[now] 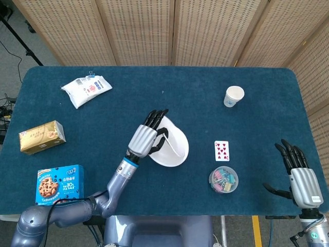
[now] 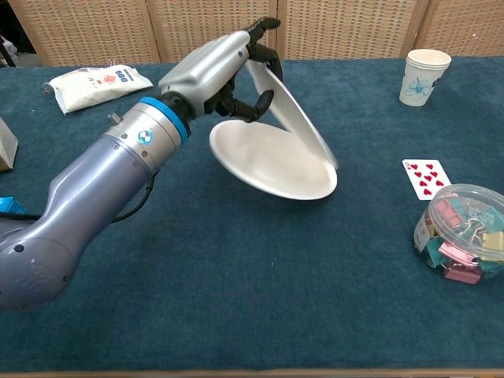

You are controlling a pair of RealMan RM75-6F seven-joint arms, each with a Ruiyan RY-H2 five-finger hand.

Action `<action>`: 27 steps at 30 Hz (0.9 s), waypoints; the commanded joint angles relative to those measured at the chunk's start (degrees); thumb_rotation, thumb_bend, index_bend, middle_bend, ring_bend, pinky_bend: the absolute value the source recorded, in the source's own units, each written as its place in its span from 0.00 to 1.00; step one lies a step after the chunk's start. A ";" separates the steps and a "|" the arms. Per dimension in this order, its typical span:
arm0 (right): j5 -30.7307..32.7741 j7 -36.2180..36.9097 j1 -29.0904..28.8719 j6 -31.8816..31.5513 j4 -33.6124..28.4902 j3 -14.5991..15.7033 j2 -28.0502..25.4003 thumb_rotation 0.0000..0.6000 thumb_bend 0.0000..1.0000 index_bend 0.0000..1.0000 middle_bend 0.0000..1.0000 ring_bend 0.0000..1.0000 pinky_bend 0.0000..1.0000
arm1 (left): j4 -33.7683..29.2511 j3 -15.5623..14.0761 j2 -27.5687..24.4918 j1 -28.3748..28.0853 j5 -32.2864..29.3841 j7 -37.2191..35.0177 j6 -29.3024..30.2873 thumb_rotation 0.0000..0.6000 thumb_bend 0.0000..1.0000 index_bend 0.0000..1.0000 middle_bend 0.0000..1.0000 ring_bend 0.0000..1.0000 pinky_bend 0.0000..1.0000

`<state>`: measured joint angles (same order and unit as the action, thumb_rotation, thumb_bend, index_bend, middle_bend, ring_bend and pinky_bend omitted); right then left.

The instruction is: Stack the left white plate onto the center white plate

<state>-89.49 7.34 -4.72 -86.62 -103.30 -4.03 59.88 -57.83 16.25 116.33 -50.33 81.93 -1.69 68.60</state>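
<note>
Nearest the robot, the right hand [image 1: 302,180] hovered at the bench's [image 1: 205,98] front right corner, released, fingers spread and holding nothing. At front left lay a blue cookie box [image 1: 54,183] whose only legible print was "30"; right of centre stood a clear tub of coloured binder clips [image 2: 461,242], with a red-pipped playing card [image 2: 426,177] just beyond it. In the middle, the left hand [image 2: 228,67] grasped the left white plate [image 2: 291,118] by its upper rim, holding it steeply tilted, its lower edge down at the centre white plate [image 2: 268,161], which looked tipped up on its left side. Further back lay a yellow packet [image 1: 42,136], its writing too small to read. Farthest were a paper cup [image 2: 424,76] and a white pouch [image 2: 94,83] with a red label, unreadable.
</note>
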 commanded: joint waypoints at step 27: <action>-0.49 -0.48 0.26 -0.32 -0.86 0.39 0.00 1.00 0.00 0.00 0.00 0.00 0.00 | -7.21 -9.63 -13.24 7.58 -0.58 -2.85 -7.44 1.00 0.37 0.10 0.00 0.00 0.00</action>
<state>-89.98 6.86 -4.47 -86.93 -104.16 -3.64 59.89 -65.00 6.64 103.15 -42.78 81.33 -4.58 61.20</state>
